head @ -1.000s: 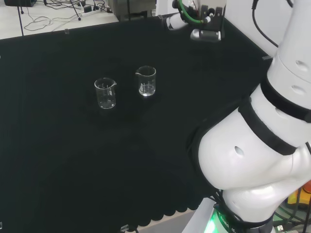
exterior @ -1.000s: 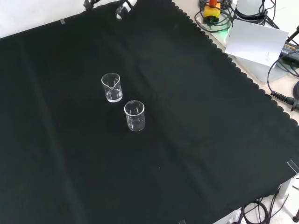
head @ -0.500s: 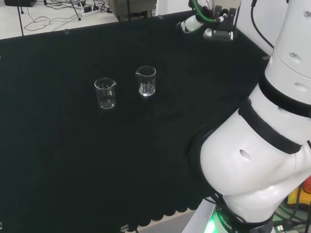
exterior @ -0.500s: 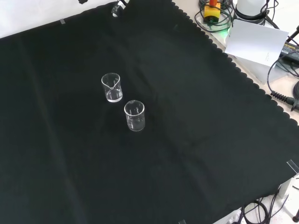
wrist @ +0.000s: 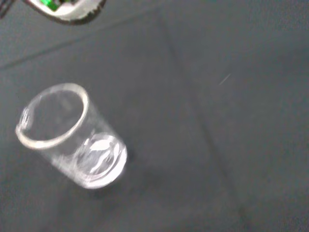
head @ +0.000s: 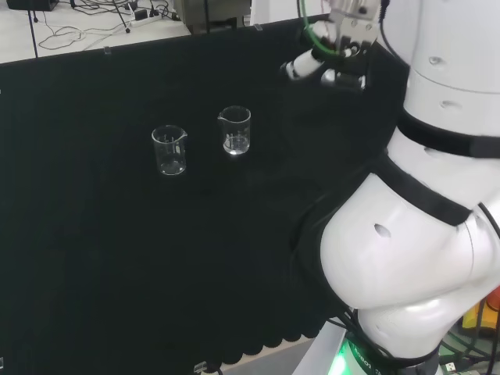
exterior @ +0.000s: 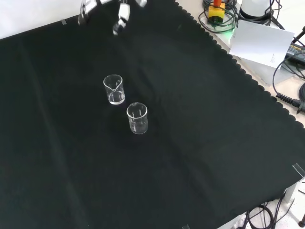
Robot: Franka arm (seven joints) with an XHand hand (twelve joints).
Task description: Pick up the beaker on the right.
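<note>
- Task barely begun: neither beaker touched, both stand upright on the black cloth of the desk (head: 94, 258).
- Target, by the head view, = right beaker (head: 235, 130); in the front view it's the upper one (exterior: 114, 89), nearer the top edge where the hand comes in.
- Other beaker (head: 169, 150) sits just beside it to the left in the head view; lower and slightly right in the front view (exterior: 137, 118). The two are apart, not touching.
- Target holds a little clear liquid; the other looks empty, as far as clear glass lets me tell.
- Hand (head: 324, 64) hangs in the air right of the target in the head view, well apart from it, nothing in it.
- Front view: hand (exterior: 120, 19) is at the top edge, above the target, fingers spread and pointing down toward the cloth.
- Wrist view has one beaker (wrist: 67, 135) close and large, spout at the rim; prob. the target, can't be sure.
- White arm links (head: 414, 226) rise at the head view's right.
- Left to do: approach, close round the glass, lift. All of it, in my judgement.
</note>
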